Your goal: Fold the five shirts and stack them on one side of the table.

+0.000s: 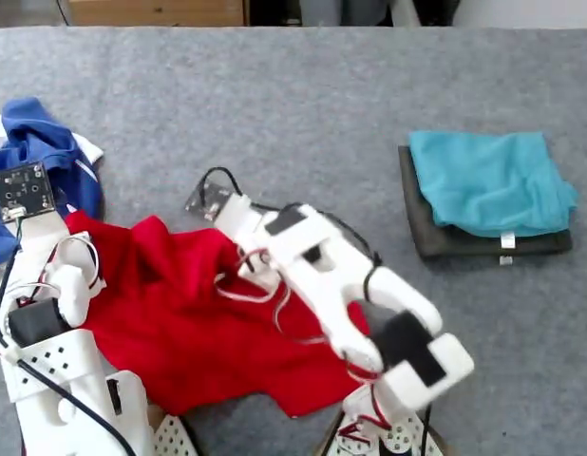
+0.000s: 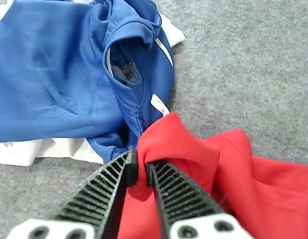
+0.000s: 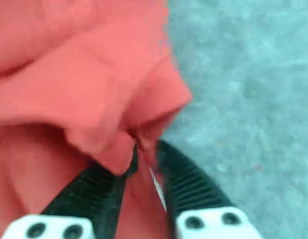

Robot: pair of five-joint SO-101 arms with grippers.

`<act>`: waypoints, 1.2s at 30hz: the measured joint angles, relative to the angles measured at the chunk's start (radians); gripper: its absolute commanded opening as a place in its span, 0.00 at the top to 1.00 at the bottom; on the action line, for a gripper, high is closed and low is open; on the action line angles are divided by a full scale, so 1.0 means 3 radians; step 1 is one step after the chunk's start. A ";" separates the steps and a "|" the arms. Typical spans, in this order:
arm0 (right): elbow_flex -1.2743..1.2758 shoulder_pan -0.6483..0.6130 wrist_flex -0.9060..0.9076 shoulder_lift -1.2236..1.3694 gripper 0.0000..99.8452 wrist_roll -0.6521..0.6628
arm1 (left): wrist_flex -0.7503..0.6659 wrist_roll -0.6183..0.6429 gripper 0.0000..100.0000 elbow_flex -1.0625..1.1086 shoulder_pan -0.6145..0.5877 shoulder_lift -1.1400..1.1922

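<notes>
Red jersey shirt (image 1: pixel 179 323) is found crumpled and spread on the near middle of the table, not yet folded. The left gripper (image 2: pixel 141 172) is closed on a raised fold at the shirt's edge next to the blue garment, with red cloth pinched between its ribbed black jaws. The right gripper (image 3: pixel 144 154) is likewise clamped on a bunched fold of the same shirt, beside bare table. Farther off on the left side, a blue polo shirt with white trim (image 2: pixel 54 74) is seen in a loose heap over a white cloth (image 2: pixel 39 149), just touching the red shirt. Farther to the right, a folded teal shirt (image 1: pixel 488 180) is stacked on a folded dark grey shirt (image 1: pixel 426 237) on the grey felt table (image 1: pixel 322 104). The step in hand is judged to be the third shirt. The next move calls for both held folds to be drawn apart and laid flat before any fold is made.
</notes>
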 measured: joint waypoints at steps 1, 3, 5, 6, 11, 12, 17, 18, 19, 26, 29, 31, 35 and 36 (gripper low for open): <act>-0.0066 0.0066 0.0072 0.0020 0.99 -0.0005 | 0.0000 0.0000 0.97 0.0000 0.0000 0.0000; -0.0153 0.0235 0.0215 0.0026 0.99 -0.0005 | 0.0000 0.0000 0.97 0.0000 0.0000 0.0000; -0.0179 0.0399 0.0358 0.0000 0.99 -0.0005 | 0.0000 0.0000 0.97 0.0000 0.0000 0.0000; -0.0179 0.0476 0.0440 -0.0046 0.99 -0.0005 | 0.0000 0.0000 0.97 0.0000 0.0000 0.0000; -0.0118 0.0854 0.0839 -0.0532 0.99 0.0169 | 0.0000 0.0000 0.97 0.0000 0.0000 0.0000; -0.0051 0.0921 0.0905 -0.0660 0.99 0.0230 | 0.0000 0.0000 0.97 0.0000 0.0000 0.0000; 0.0409 0.1115 0.1304 -0.1238 0.99 0.0701 | 0.0000 0.0000 0.97 0.0000 0.0123 0.0000; 0.0517 0.1135 0.1406 -0.1340 0.99 0.0823 | 0.0000 0.0000 0.97 0.0000 0.0133 0.0000; 0.0609 0.1141 0.1493 -0.1427 0.99 0.0921 | 0.0000 0.0000 0.97 0.0000 0.0143 0.0000; 0.0476 0.0859 0.1539 -0.1698 0.83 0.0736 | 0.0000 0.0000 0.97 0.0000 0.0143 0.0000; 0.0199 0.0537 0.1422 -0.1437 0.83 0.0445 | 0.0000 0.0000 0.97 0.0000 0.0143 0.0000; 0.0000 0.0358 0.1274 -0.1141 0.83 0.0332 | 0.0000 0.0000 0.97 0.0000 0.0143 0.0000; -0.0414 0.0220 0.1013 -0.0394 0.83 0.0066 | 0.0164 0.0000 0.97 -0.0010 0.0143 0.0000; -0.0527 0.0210 0.0956 -0.0194 0.83 -0.0005 | 0.0210 0.0000 0.97 -0.0010 0.0143 0.0000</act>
